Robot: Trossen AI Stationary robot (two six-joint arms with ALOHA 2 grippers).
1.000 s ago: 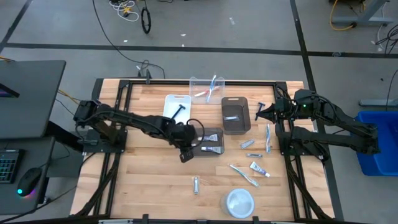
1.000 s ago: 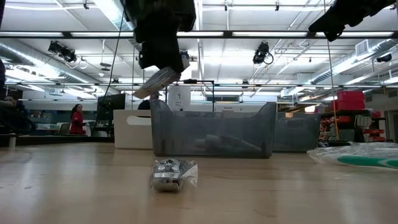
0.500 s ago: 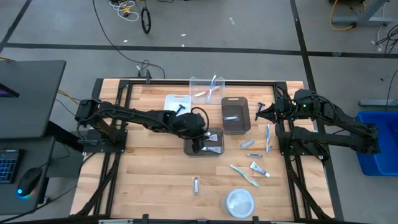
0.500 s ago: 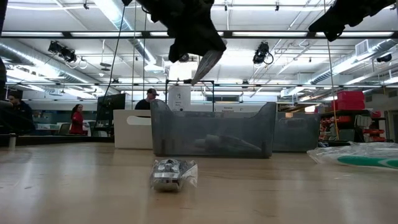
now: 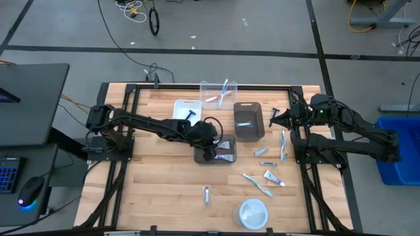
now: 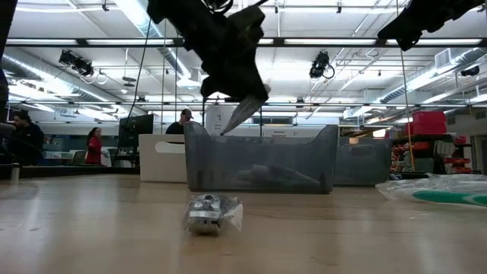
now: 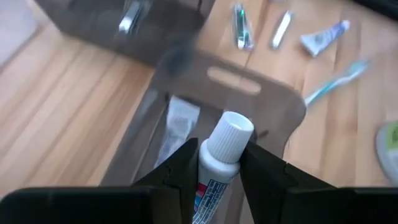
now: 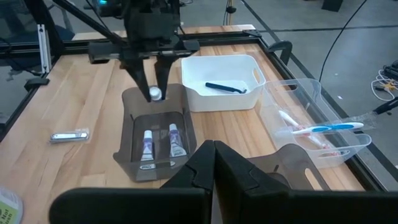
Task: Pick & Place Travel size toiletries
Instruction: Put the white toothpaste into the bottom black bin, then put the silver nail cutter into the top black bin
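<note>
My left gripper (image 5: 209, 153) hangs over the left end of a dark grey bin (image 5: 226, 159) at mid-table, shut on a small white toothpaste tube (image 7: 217, 163). The tube's flat tail end points down at the bin. Two more tubes (image 8: 148, 148) (image 8: 176, 139) lie flat on the bin's floor. In the low view the held tube (image 6: 243, 113) slants down just above the bin's rim. My right gripper (image 5: 274, 119) waits shut, raised at the table's right far side. My left gripper pinches the tube's body just behind the cap (image 7: 213, 167) between its two fingers (image 7: 184, 169), and the cap end sticks out from between the fingertips. The fingers slant down from the table's left and lie across the tube. The tube is lifted clear, above the bin.
Behind stand a white bin (image 5: 187, 111) with a black razor, a clear bin (image 5: 220, 92) with toothbrushes and a second dark grey bin (image 5: 248, 121). Loose toiletries (image 5: 266, 177) lie at the right. A silvery nail clipper and a round white dish (image 5: 252, 213) sit near the front edge.
My left gripper has carried the tube toward the table's right, from beside the dark grey bin to over its left end. It has then tipped down, so the tail end now points into the bin. The grip is unchanged.
</note>
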